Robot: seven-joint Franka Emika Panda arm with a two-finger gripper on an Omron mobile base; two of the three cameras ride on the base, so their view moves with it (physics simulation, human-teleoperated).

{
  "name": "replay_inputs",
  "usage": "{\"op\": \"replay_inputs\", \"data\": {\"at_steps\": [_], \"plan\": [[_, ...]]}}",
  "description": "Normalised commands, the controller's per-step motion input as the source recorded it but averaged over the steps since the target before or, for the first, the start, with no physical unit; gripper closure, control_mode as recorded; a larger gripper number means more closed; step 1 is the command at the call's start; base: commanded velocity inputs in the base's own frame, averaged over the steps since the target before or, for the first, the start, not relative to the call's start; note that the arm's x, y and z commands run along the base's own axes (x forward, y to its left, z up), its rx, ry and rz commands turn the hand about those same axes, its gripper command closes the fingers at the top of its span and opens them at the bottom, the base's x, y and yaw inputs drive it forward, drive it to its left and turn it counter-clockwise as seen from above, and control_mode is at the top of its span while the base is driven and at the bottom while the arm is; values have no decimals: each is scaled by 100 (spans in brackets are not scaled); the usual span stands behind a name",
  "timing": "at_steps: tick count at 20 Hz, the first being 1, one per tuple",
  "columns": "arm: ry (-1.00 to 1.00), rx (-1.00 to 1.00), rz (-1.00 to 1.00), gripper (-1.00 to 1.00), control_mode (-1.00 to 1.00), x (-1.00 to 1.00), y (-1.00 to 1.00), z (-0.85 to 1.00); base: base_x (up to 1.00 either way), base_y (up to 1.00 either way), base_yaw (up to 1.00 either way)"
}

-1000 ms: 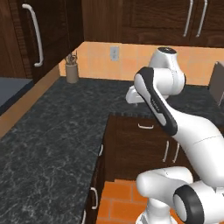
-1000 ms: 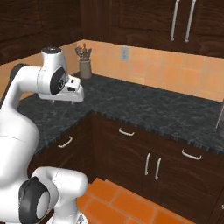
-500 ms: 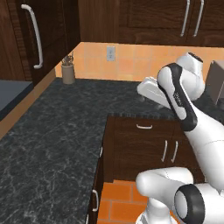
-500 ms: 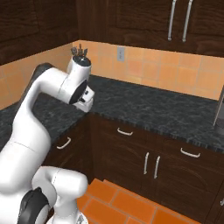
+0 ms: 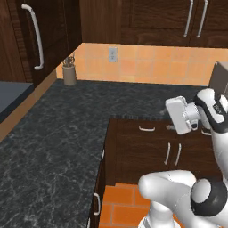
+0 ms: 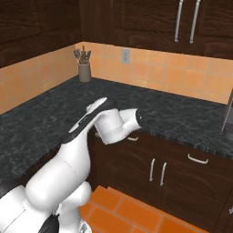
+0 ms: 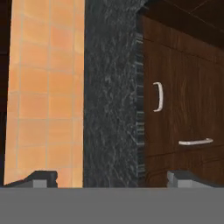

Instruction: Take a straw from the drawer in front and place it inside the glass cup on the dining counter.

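My gripper (image 7: 112, 180) is open, its two dark fingertips (image 7: 41, 177) wide apart with nothing between them. The hand (image 5: 180, 115) hovers level with the edge of the black countertop, just in front of the cabinet fronts, and appears again in the right base view (image 6: 132, 119). The drawer (image 7: 175, 92) lies straight before the hand, shut, its small curved silver handle (image 7: 158, 96) showing; that handle is also in the left base view (image 5: 147, 129). The hand view is rolled sideways. The straw, the glass cup and the dining counter are out of view.
A black speckled L-shaped countertop (image 5: 67, 133) runs below an orange tiled backsplash (image 6: 154, 73). A grey utensil holder (image 5: 69, 73) stands in the corner. Lower cabinet doors with long handles (image 5: 173, 153) sit under the drawers. Tall dark cabinets (image 5: 35, 35) hang above. Orange floor tiles (image 5: 124, 205) lie below.
The whole scene has shifted, so the base has moved. The arm has swung right and down, bringing the hand from above the counter to the drawer fronts.
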Motion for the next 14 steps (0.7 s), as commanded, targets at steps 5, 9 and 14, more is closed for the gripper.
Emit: {"op": "replay_inputs", "data": {"at_steps": [5,9,14], "plan": [[-1,30,5,-100,-100,38,1,-95,0,0,0],[-7,10,7,-100,-100,37,28,-82,0,0,0],[-5,2,7,-100,-100,39,49,-75,0,0,0]]}}
